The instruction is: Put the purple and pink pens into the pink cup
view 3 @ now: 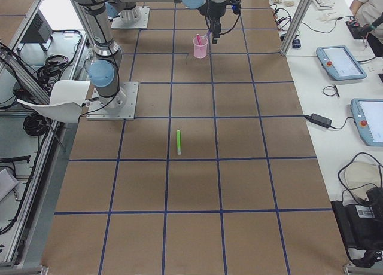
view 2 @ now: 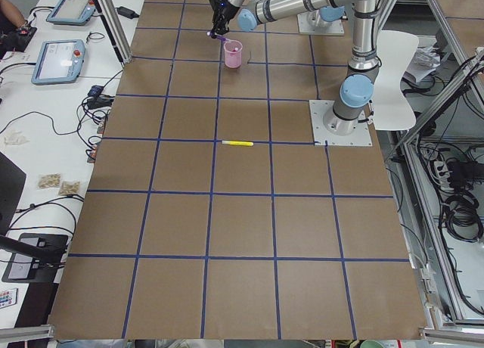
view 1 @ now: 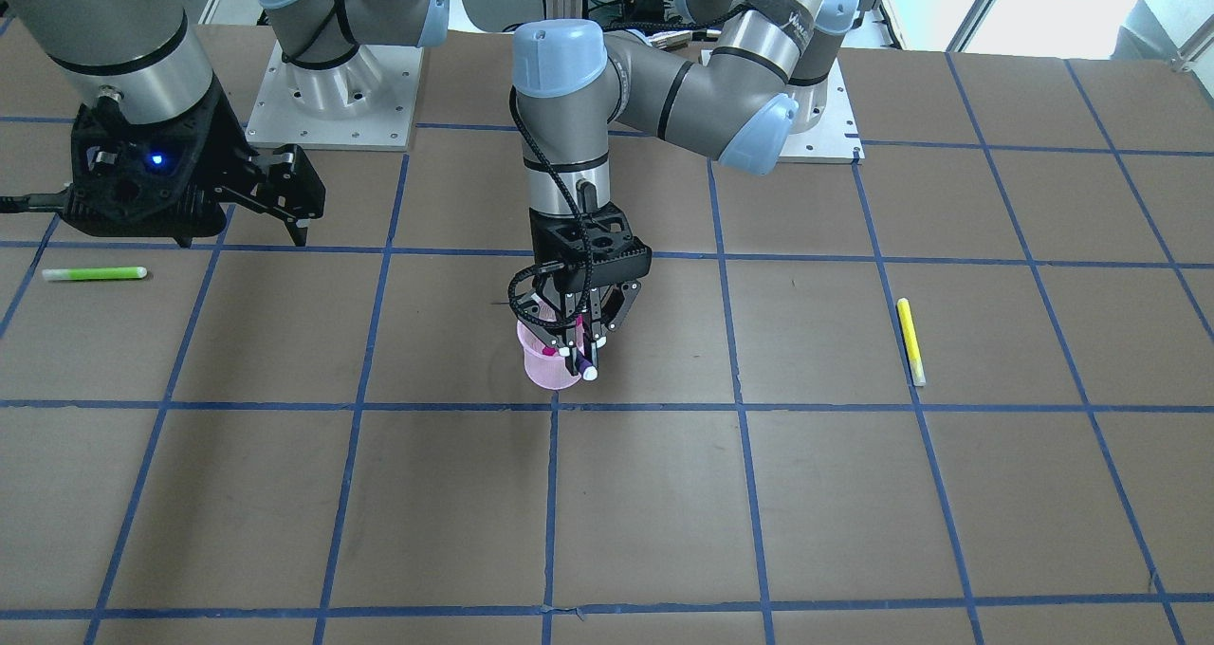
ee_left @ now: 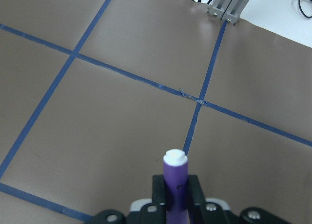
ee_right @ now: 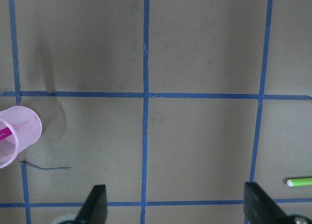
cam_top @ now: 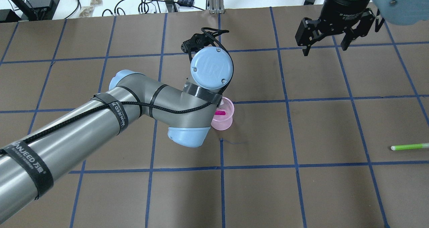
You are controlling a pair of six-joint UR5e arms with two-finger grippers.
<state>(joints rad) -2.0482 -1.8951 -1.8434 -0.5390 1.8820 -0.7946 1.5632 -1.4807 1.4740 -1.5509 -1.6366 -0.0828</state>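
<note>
The pink mesh cup stands near the table's middle, with a pink pen leaning inside it. My left gripper hangs over the cup's rim, shut on the purple pen. The pen's white end points down, close beside the rim. I cannot tell whether that end is inside the cup. In the left wrist view the purple pen sits clamped between the fingers. My right gripper is open and empty, hovering far from the cup and well out in front of its own base. It also shows in the overhead view.
A green pen lies on the table below the right gripper and also shows in the right wrist view. A yellow pen lies on my left side. My left arm covers part of the cup from above.
</note>
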